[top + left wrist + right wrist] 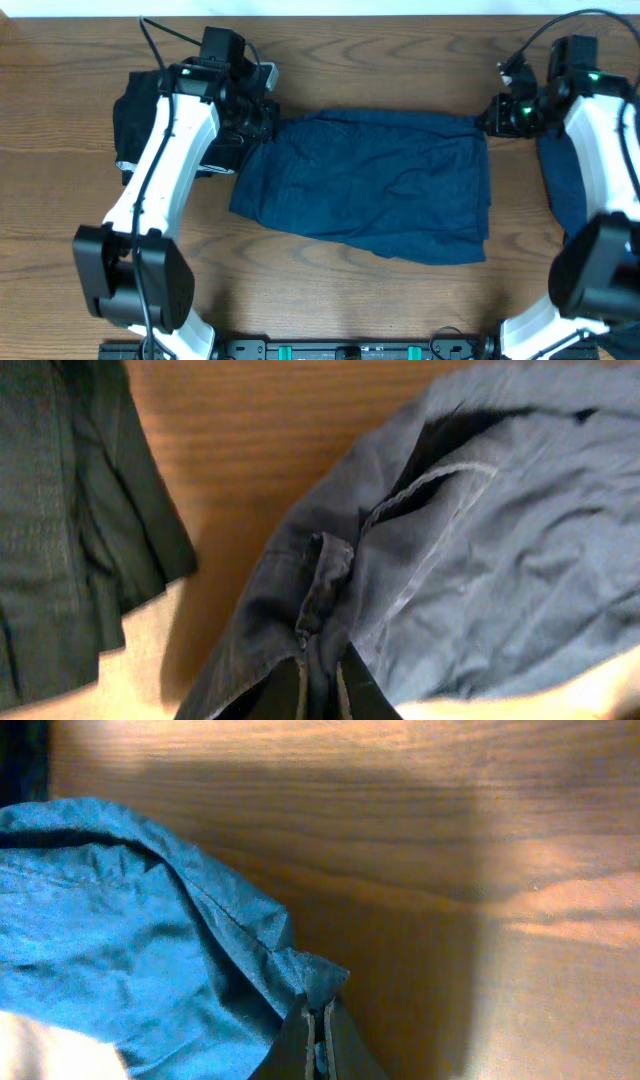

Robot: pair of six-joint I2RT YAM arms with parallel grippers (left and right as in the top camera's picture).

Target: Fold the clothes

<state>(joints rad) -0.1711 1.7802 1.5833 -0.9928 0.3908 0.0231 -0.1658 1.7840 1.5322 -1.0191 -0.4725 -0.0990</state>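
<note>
Navy shorts (370,185) clenched at both far corners by left hand (262,122) and right hand (488,117); next probably needs an even lift, folding toward the near edge.

Shorts (370,190) at centre of table (60,200), second garment (135,115) to their left, third garment (558,185) to their right

- The left arm (165,170) rises from its base at the near edge and leans inward, elbow bent.
- The left hand (262,122) has its fingers (370,700) pressed together on a bunched seam at the far left corner of the navy garment (370,180).
- The right arm (600,150) runs up the right side, wrist turned inward.
- The right hand (487,117) pinches the garment's far right corner, fingers (350,1055) closed.
</note>
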